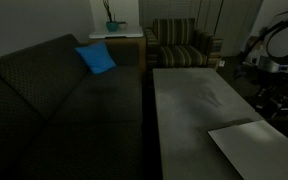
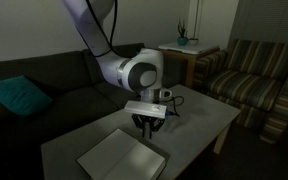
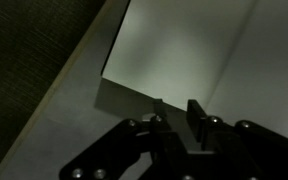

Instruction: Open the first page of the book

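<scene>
The book (image 2: 119, 158) lies open on the grey table (image 2: 199, 115), showing only pale grey-white sheets; its tan cover is hidden. It also shows in an exterior view (image 1: 259, 150) at the table's near right corner. In the wrist view a pale sheet (image 3: 164, 45) lies flat with a fold line to its right and casts a shadow on the table. My gripper (image 2: 147, 128) hangs just above the book's edge. Its fingers (image 3: 176, 112) are a narrow gap apart over the sheet's edge, with nothing between them.
A dark sofa (image 1: 54, 110) with a blue pillow (image 1: 96, 58) runs along the table's long side. A striped armchair (image 1: 179, 42) stands beyond the table's far end. A small side table with a potted plant (image 1: 112, 25) sits beside it.
</scene>
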